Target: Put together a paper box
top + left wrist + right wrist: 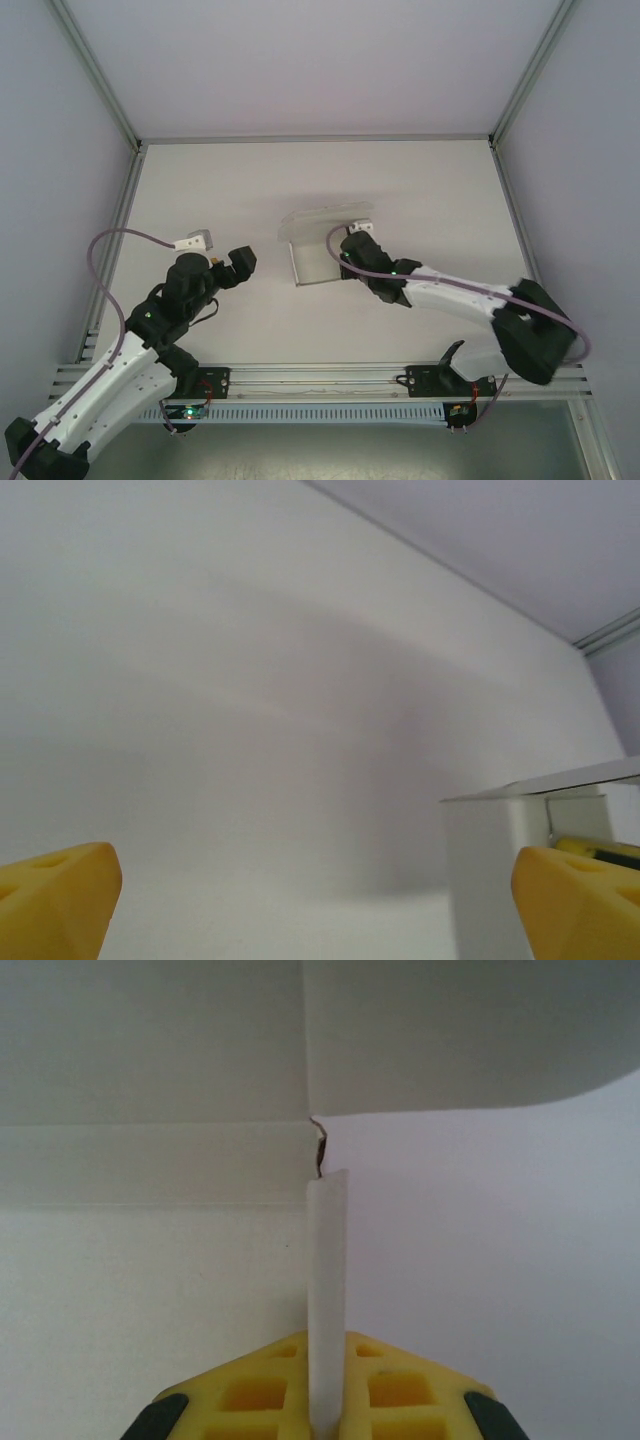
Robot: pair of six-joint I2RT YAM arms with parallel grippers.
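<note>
Yellow pads (390, 1392) nip one thin card wall

Your right gripper (327, 1385) is pressed together on an upright edge of the paper box (327, 1260), which stands half-folded at mid-table (200, 180) just ahead of that arm, with a rounded flap (450, 1030) hanging over it. Your left gripper (232, 262) hovers spread wide, apart from the box on its left. Hold the pinch firm without twisting, or the card may crease off its score line. Bring the left in low to brace the far wall before folding.

A lab robot cell: a bare white table (230, 190) enclosed by plain walls (50, 150) and aluminium frame rails (320, 372).
</note>
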